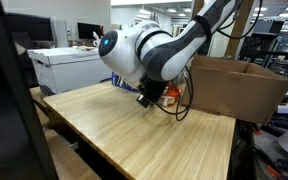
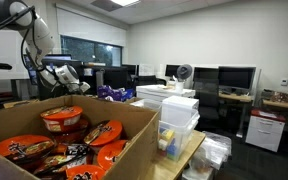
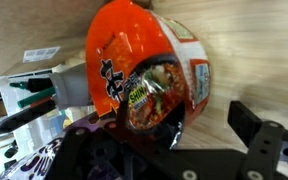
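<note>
Lab, wooden tabletop [image 1: 134, 135]. Tool [image 1: 146, 99] low over it, jaws apart, empty. Instant noodle cup [image 3: 149, 70] stands upright on tabletop, just before tool. We judge approach step; grasp needs jaws straddling cup.

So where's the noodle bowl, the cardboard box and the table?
noodle bowl [image 3: 134, 60]: wrist view, its orange side.
cardboard box [image 1: 234, 92]: an exterior view, its near wall.
table [image 1: 154, 140]: an exterior view, bare wooden top.

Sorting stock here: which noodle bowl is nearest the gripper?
The bowl on the table, right at the open gripper; the other bowls sit in the cardboard box.
</note>
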Tool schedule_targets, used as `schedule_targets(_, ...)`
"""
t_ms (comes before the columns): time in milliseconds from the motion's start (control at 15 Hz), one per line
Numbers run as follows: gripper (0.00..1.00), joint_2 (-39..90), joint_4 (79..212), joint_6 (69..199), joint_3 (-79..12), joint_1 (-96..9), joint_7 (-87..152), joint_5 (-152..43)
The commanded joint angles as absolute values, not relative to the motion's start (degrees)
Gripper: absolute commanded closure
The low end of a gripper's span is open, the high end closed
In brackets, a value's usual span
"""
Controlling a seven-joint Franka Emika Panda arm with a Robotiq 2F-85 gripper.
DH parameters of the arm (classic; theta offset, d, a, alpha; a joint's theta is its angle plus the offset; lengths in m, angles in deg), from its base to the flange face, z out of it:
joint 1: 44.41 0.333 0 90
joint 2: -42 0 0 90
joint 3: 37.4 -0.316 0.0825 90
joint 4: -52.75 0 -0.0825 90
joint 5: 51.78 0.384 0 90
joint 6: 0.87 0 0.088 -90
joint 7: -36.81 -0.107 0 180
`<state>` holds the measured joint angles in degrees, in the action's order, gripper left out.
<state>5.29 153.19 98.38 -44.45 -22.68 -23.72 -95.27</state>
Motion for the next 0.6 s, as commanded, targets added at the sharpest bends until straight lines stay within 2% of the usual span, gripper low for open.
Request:
schedule_targets(0,0.00,5.28,153.50,97.92,-44.16,-23.17,-22.14,-92.95)
schedule_targets(533,0.00,5.08,153.17,97.34,-43.36,-23.19,-22.37,-89.89)
